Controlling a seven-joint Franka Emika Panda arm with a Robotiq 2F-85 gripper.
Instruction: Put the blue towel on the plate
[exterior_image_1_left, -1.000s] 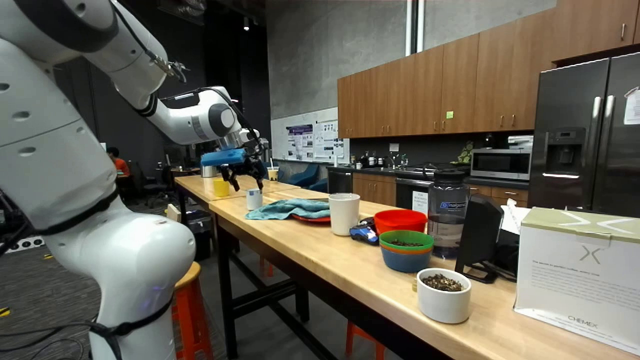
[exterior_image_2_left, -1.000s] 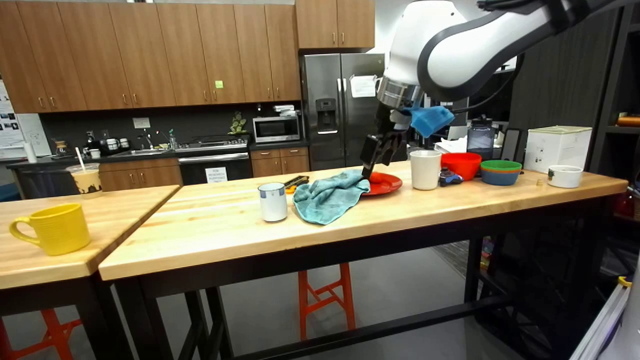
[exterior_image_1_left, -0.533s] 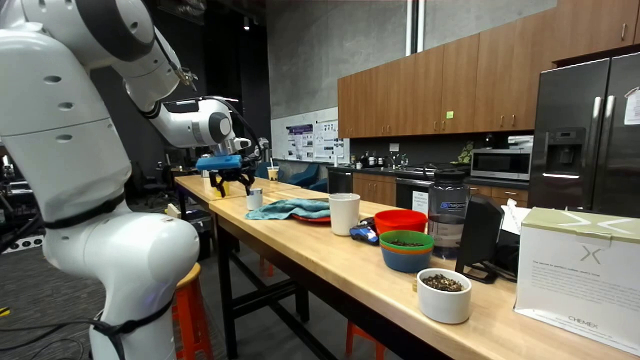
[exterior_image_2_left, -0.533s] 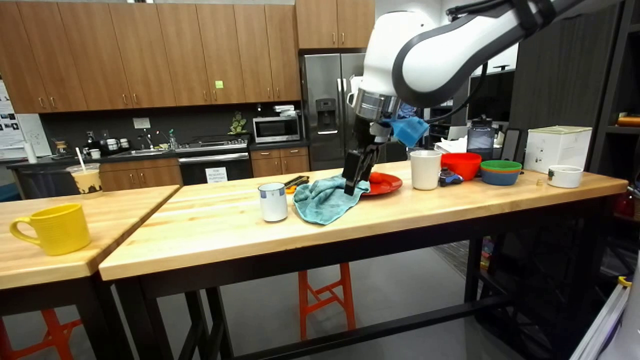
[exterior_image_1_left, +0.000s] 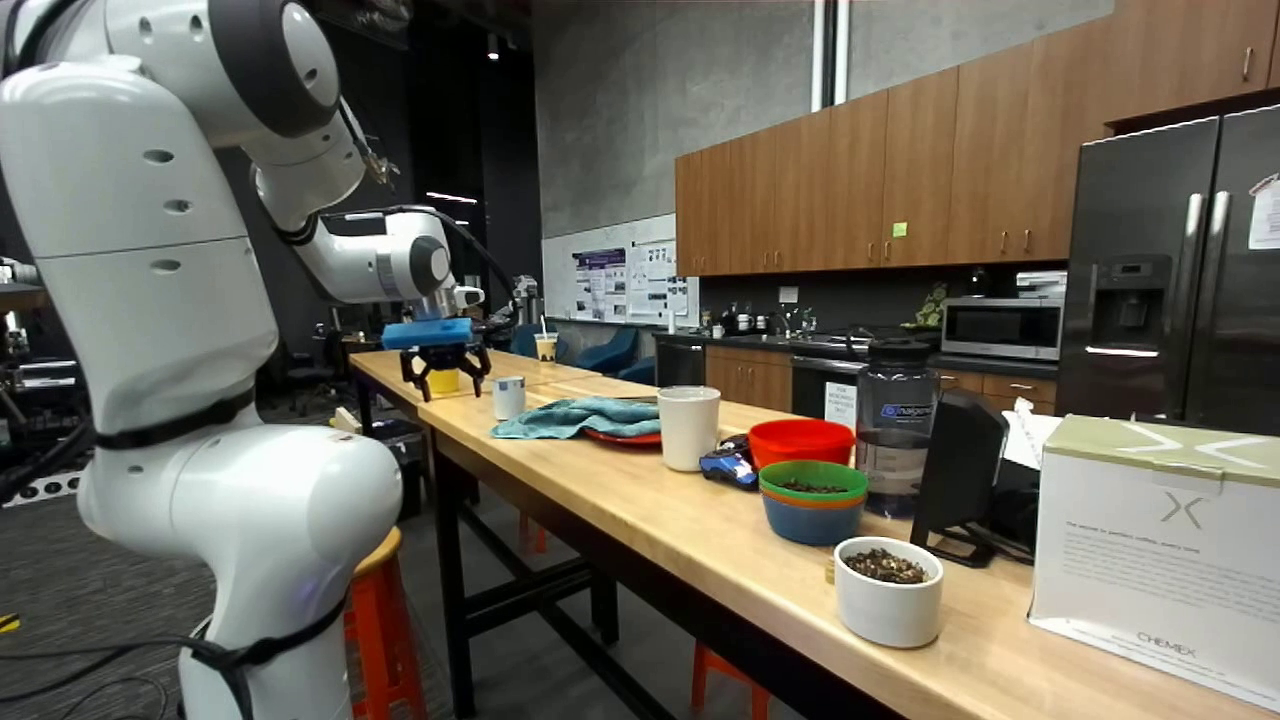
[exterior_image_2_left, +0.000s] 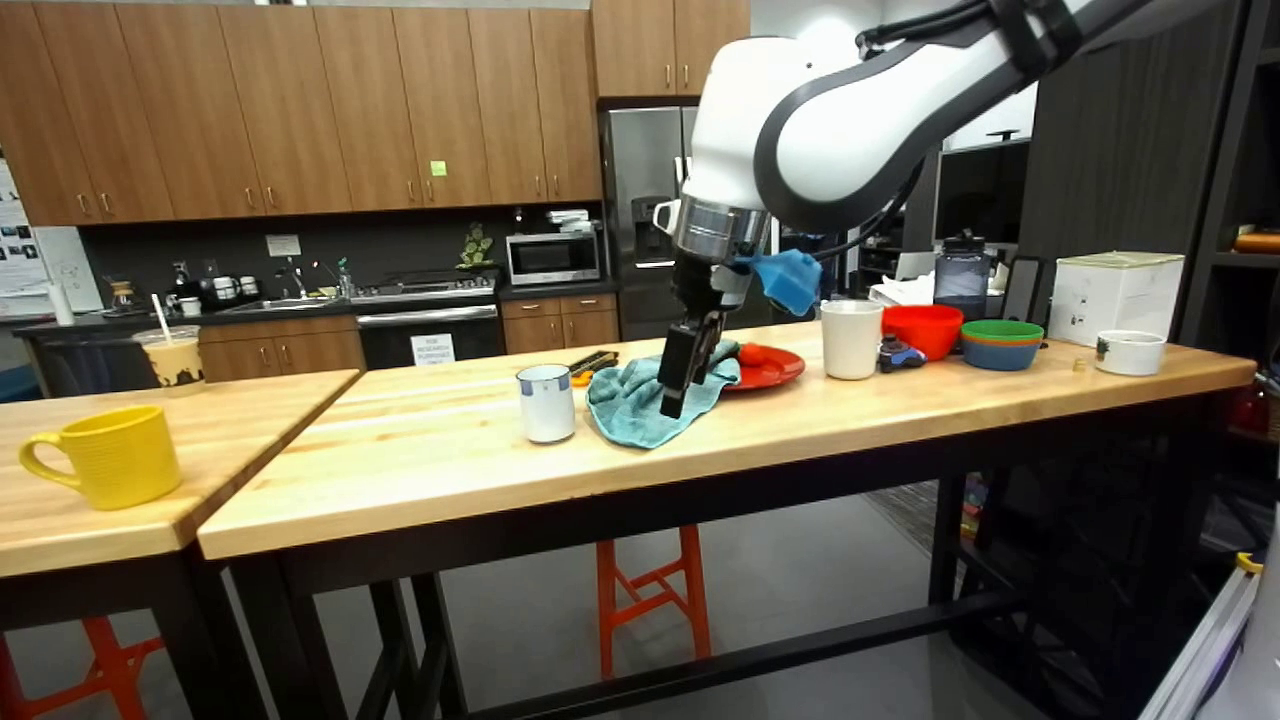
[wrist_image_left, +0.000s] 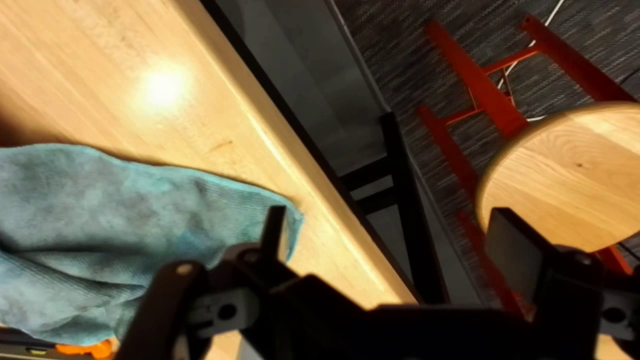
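The teal-blue towel (exterior_image_2_left: 640, 408) lies crumpled on the table, its far end against or over the red plate (exterior_image_2_left: 778, 372). A rounded red-orange item (exterior_image_2_left: 750, 354) sits on the plate. The towel (exterior_image_1_left: 575, 416) and the plate's rim (exterior_image_1_left: 635, 439) also show in an exterior view. My gripper (exterior_image_1_left: 454, 394) is open and empty, pointing down above the table's long edge. In the wrist view my gripper (wrist_image_left: 390, 220) has one finger over the corner of the towel (wrist_image_left: 115, 205) and the other beyond the table edge, over the floor and stool.
A white mug (exterior_image_2_left: 547, 405) stands beside the towel, with a dark tool (exterior_image_2_left: 593, 366) behind it. A tall white cup (exterior_image_2_left: 851, 340), red bowl (exterior_image_2_left: 922, 332) and stacked bowls (exterior_image_2_left: 1001, 346) stand past the plate. A stool (wrist_image_left: 565, 175) is by the table edge.
My gripper has moved away from the plate, outward toward the table's long edge and a little lower. It has also turned. The towel and plate have not moved.
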